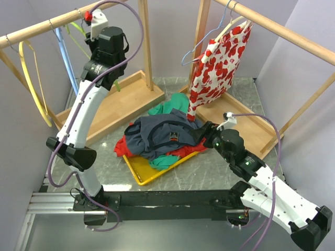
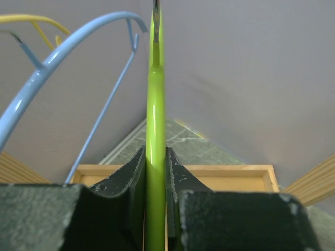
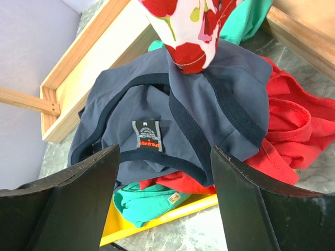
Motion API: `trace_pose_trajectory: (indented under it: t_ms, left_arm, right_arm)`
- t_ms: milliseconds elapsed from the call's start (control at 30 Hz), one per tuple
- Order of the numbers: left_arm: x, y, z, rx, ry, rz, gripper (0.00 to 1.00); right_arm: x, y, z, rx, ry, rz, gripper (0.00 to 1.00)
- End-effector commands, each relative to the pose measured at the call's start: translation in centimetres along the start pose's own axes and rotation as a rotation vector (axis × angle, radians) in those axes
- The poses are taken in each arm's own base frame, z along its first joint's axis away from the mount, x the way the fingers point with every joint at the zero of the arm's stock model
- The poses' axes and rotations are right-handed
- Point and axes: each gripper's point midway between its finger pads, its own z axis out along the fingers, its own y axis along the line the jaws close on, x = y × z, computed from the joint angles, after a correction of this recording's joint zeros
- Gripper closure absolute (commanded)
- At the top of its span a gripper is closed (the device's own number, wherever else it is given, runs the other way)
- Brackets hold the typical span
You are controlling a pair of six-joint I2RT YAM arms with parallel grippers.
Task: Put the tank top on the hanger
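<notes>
Pincer of left arm (image 2: 155, 159) clamps thin lime-green plastic hanger (image 2: 155, 104) near wooden rail (image 1: 47, 25). Right pincer (image 3: 165, 151) gapes wide just above dark navy sleeveless tank top (image 3: 209, 99), heaped atop clothes pile (image 3: 293, 130) in yellow tray (image 1: 137, 171) on table (image 1: 209, 167).

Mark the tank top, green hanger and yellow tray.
tank top (image 3: 235, 94): right wrist view, navy body fabric
green hanger (image 2: 155, 130): left wrist view, its bar
yellow tray (image 1: 131, 168): top external view, left rim
</notes>
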Motion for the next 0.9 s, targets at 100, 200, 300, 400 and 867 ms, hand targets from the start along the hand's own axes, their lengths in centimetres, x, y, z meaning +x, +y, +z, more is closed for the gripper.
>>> trace_pose_trajectory:
  t_ms: [100, 200, 300, 400, 867]
  left_arm:
    - [-5.4, 0.3, -2.5, -0.068, -0.137, -0.018, 0.99]
    - [-6.2, 0.0, -3.8, -0.059, -0.154, 0.01, 0.99]
    - [-6.0, -1.5, -5.5, 0.004, -0.148, 0.019, 0.99]
    - [-5.3, -2.9, -6.4, 0.107, -0.116, 0.007, 0.99]
    - [-0.6, -5.6, -15.0, 0.773, 0.14, -0.185, 0.99]
  right_arm:
    - [-1.7, 1.3, -0.1, -0.027, -0.033, -0.019, 0.22]
    - [-1.7, 1.4, 0.0, -0.03, -0.032, -0.021, 0.22]
    - [-1.7, 1.4, 0.1, -0.03, -0.031, -0.018, 0.22]
    - [-1.8, 1.5, 0.2, -0.031, -0.032, -0.017, 0.22]
    - [-2.7, 0.9, 0.0, 0.016, -0.054, -0.054, 0.22]
